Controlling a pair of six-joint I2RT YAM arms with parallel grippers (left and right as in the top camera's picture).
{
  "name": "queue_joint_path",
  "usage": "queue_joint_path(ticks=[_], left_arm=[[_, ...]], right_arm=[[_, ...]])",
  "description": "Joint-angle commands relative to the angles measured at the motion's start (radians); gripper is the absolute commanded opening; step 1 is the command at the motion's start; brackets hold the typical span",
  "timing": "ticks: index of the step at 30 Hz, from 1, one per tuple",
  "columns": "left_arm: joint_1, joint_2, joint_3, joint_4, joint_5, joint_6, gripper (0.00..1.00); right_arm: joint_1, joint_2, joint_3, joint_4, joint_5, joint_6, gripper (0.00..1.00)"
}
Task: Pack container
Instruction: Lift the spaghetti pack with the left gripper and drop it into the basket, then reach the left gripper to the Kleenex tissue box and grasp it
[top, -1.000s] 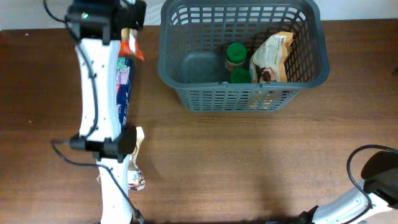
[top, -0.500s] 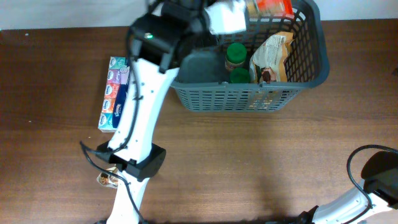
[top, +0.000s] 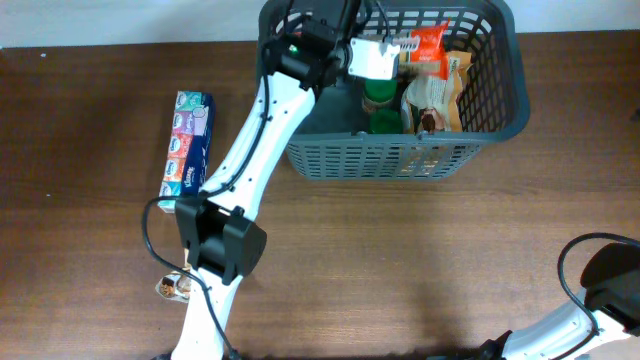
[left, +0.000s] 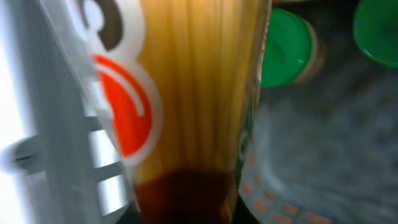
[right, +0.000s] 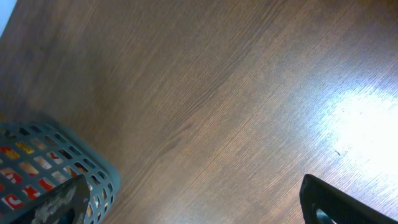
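The container, a dark grey slatted basket, stands at the back of the table. My left gripper is over its inside, shut on a spaghetti packet with orange and white print. In the left wrist view the packet fills the frame next to the basket wall, above a green jar lid. Two green-lidded jars and a brown bag lie in the basket. My right gripper shows as two dark fingers, wide open, over bare table.
A long multicoloured tissue pack lies left of the basket. A small packet lies by the left arm's base. The right arm rests at the front right corner. The basket's corner shows in the right wrist view.
My left arm has swung right from the tissue pack's side to over the basket, carrying the spaghetti packet, then lowered it inside the rim. The right arm has not moved.
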Motion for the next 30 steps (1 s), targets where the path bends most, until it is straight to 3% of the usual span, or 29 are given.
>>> queue_joint_path(ticks=[1, 2, 3, 4, 8, 16, 21, 24, 27, 30], left_arm=[[0.021, -0.032, -0.019, 0.043, -0.01, -0.036, 0.24], [0.024, -0.032, -0.019, 0.044, -0.018, -0.074, 0.31], [0.024, -0.032, -0.018, 0.05, -0.03, -0.126, 0.71], [0.024, -0.039, -0.007, 0.055, -0.062, -0.204, 0.99], [0.028, -0.075, 0.121, 0.035, -0.227, -0.589, 0.99], [0.132, -0.23, 0.295, -0.153, -0.256, -0.778, 0.99], [0.358, -0.276, 0.295, -0.32, -0.251, -1.148, 0.99], [0.516, -0.264, 0.284, -0.44, -0.137, -1.299, 0.99], [0.652, -0.248, 0.247, -0.493, 0.086, -1.306, 0.99], [0.752, -0.222, 0.183, -0.539, 0.151, -1.306, 0.99]], right_arm=[[0.0, 0.003, -0.006, 0.001, -0.003, 0.008, 0.99], [0.0, 0.003, -0.006, 0.001, -0.003, 0.008, 0.99], [0.0, 0.003, -0.006, 0.001, -0.003, 0.008, 0.99], [0.0, 0.003, -0.006, 0.001, -0.003, 0.008, 0.99], [0.0, 0.003, -0.006, 0.001, -0.002, 0.008, 0.99], [0.0, 0.003, -0.006, 0.001, -0.003, 0.008, 0.99], [0.0, 0.003, -0.006, 0.001, -0.002, 0.008, 0.99], [0.0, 0.003, -0.006, 0.001, -0.002, 0.008, 0.99], [0.0, 0.003, -0.006, 0.001, -0.002, 0.008, 0.99], [0.0, 0.003, -0.006, 0.001, -0.003, 0.008, 0.99]])
